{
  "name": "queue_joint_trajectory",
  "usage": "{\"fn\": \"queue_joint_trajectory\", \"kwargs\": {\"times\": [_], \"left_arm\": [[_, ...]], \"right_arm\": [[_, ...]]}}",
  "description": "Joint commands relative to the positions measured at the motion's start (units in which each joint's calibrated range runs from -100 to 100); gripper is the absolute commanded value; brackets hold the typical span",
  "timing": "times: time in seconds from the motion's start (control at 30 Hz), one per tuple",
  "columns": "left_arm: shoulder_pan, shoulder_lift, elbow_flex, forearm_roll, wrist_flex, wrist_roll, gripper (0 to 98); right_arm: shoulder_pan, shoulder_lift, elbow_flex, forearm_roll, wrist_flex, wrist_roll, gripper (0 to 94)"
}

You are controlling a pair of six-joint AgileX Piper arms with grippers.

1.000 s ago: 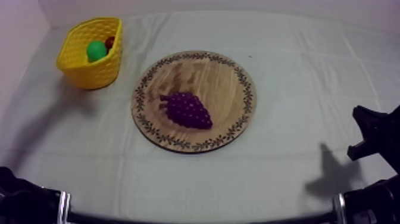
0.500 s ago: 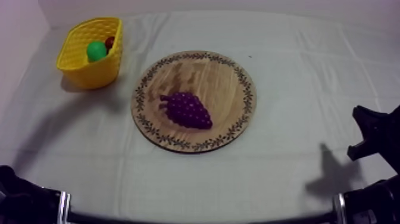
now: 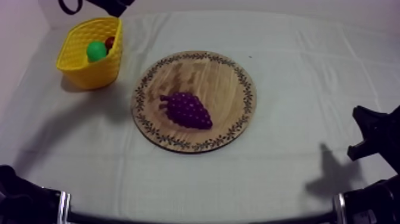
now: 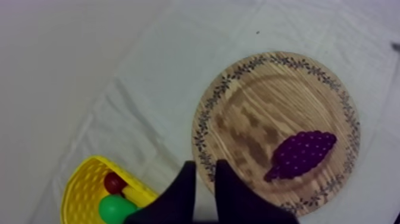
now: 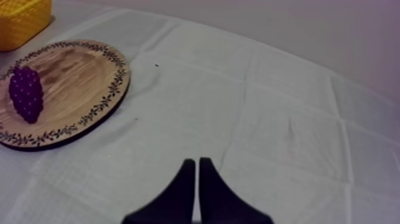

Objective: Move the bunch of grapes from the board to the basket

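Nothing done yet tbh: grapes [image 4: 300,154] sit on board [image 4: 268,95], ahead of left gripper [image 4: 206,164], jaws a bit spread, empty. Basket [image 4: 77,179] just beside it. Right gripper [image 5: 197,161] pressed together, well apart.

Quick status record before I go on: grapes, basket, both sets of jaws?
grapes: lying on board, untouched
basket: upright, left of board; holds green fruit and small red fruit
left jaws: open, empty, near basket
right jaws: shut, empty, low at table's right, away from board
task: grapes not yet picked up
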Motion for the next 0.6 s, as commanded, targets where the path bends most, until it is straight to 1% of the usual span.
{"fn": "queue_joint_trajectory", "kwargs": {"times": [0.0,0.13,0.23,0.27,0.37,0.57], "left_arm": [[0.27,-0.19,0.13,0.04,2.25,0.38,37.1],[1.05,-0.82,0.52,0.16,7.09,1.11,61.9],[1.42,-1.24,1.49,0.35,10.24,0.80,80.8],[1.51,-1.39,1.96,0.45,10.90,0.57,85.2],[1.74,-1.86,3.15,0.70,11.92,0.15,92.1],[2.50,-2.64,5.09,1.08,12.25,-0.67,95.2]], "right_arm": [[0.02,-0.01,-0.03,0.01,0.00,-0.02,0.4],[0.02,-0.01,-0.03,0.01,0.00,-0.01,0.4],[0.02,-0.01,-0.03,0.01,0.00,-0.01,0.4],[0.02,-0.01,-0.03,0.01,0.00,-0.01,0.4],[0.02,-0.01,-0.03,0.01,0.00,-0.02,0.4],[0.02,-0.01,-0.03,0.01,0.00,-0.02,0.4]]}}
